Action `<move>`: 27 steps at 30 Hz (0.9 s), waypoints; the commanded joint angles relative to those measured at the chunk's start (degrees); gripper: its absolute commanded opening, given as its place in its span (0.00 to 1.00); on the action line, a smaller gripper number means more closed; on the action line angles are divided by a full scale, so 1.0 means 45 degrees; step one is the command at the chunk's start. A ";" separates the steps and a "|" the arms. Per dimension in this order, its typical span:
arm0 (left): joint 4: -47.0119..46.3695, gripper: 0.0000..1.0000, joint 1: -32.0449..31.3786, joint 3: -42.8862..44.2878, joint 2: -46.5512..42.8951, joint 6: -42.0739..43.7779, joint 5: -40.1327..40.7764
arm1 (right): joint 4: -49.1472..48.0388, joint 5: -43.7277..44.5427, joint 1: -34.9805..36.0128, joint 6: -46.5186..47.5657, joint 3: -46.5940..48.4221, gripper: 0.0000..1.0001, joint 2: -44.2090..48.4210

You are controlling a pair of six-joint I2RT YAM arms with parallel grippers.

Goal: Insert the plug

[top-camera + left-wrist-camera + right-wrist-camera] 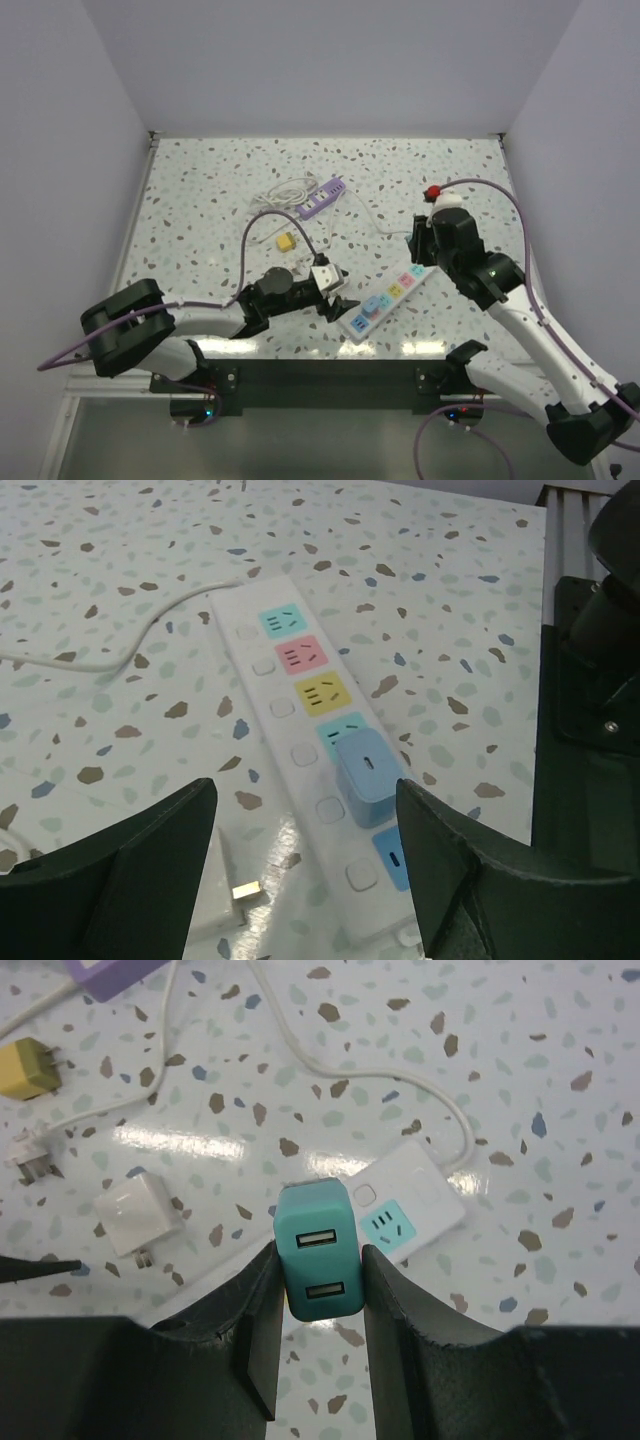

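Right fingers (400,1340) pinch teal plug (318,1260), seemingly above power strip (425,1192).

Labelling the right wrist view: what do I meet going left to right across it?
Yellow plug, white adapter, teal USB charger, white power strip.

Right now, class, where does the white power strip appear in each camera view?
Top external: power strip lower centre-right, diagonal.
Left wrist: power strip centre, running diagonally.
Right wrist: only one end of the power strip, centre-right.
Shared landmark: its white cable.
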State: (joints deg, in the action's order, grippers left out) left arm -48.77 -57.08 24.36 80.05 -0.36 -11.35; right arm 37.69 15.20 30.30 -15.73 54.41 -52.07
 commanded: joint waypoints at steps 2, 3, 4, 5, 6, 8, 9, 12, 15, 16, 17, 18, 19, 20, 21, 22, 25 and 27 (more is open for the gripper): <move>-0.0763 0.77 -0.1298 0.0192 0.0472 0.0197 0.1798 | 0.0550 0.1641 -0.0016 -0.1563 -0.1113 0.00 0.0594; -0.0744 0.77 -0.1513 0.0212 0.0647 0.0197 0.2091 | 0.0434 0.1641 -0.0016 -0.1796 -0.1309 0.00 0.0615; -0.0724 0.77 -0.1824 0.0250 0.0745 0.0178 0.2519 | 0.0336 0.1641 -0.0016 -0.1856 -0.1697 0.00 0.0615; -0.0724 0.78 -0.1963 0.0270 0.0862 0.0178 0.3026 | 0.0238 0.1738 -0.0016 -0.1973 -0.1875 0.00 0.0538; -0.0763 0.78 -0.2061 0.0270 0.1018 0.0178 0.3302 | 0.0121 0.1797 -0.0035 -0.2206 -0.2012 0.00 0.0479; -0.0860 0.79 -0.2257 0.0270 0.1136 -0.0210 0.4006 | -0.0094 0.2011 0.0004 -0.2422 -0.2442 0.00 0.0478; -0.0996 0.79 -0.2373 0.0193 0.1175 -0.0290 0.4162 | -0.0307 0.2148 -0.0015 -0.2733 -0.2579 0.00 0.0575; -0.1522 0.79 -0.2471 -0.0021 0.1214 -0.0427 0.4417 | -0.0737 0.2753 -0.0016 -0.3319 -0.3126 0.00 0.1062; -0.1816 0.80 -0.2608 -0.0023 0.1389 -0.0369 0.4632 | -0.1090 0.2988 -0.0016 -0.3847 -0.3595 0.00 0.1279; -0.1914 0.80 -0.2647 -0.0023 0.1449 -0.0311 0.4633 | -0.1130 0.3008 -0.0016 -0.3946 -0.3731 0.00 0.1221; -0.1973 0.80 -0.2686 0.0016 0.1526 -0.0310 0.4652 | -0.1169 0.3067 -0.0035 -0.4082 -0.3771 0.00 0.1085; -0.2051 0.80 -0.2764 0.0036 0.1643 -0.0310 0.4672 | -0.1169 0.3125 -0.0016 -0.4412 -0.3771 0.00 0.0948; -0.2091 0.80 -0.2804 0.0036 0.1722 -0.0291 0.4749 | -0.1111 0.3222 -0.0016 -0.4628 -0.3771 0.00 0.0580; -0.2130 0.80 -0.2881 0.0017 0.1761 -0.0252 0.4808 | -0.1052 0.3320 -0.0016 -0.4882 -0.3733 0.00 0.0363; -0.2285 0.81 -0.2940 -0.0080 0.1839 -0.0252 0.4828 | -0.0800 0.3398 -0.0016 -0.5406 -0.3655 0.00 0.0148; -0.2344 0.81 -0.2960 -0.0139 0.1820 -0.0233 0.4847 | -0.0682 0.3631 -0.0016 -0.5663 -0.3519 0.00 -0.0279; -0.2579 0.82 -0.3097 -0.0354 0.1781 -0.0194 0.5023 | -0.0213 0.3925 -0.0016 -0.6737 -0.3265 0.00 -0.0829; -0.2580 0.85 -0.3116 -0.0355 0.1762 -0.0135 0.5062 | -0.0328 0.3869 -0.0016 -0.7090 -0.3263 0.00 -0.1064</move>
State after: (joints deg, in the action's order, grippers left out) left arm -55.59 -70.57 23.35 88.07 -1.34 9.52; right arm 36.47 29.15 30.30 -40.95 37.54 -56.27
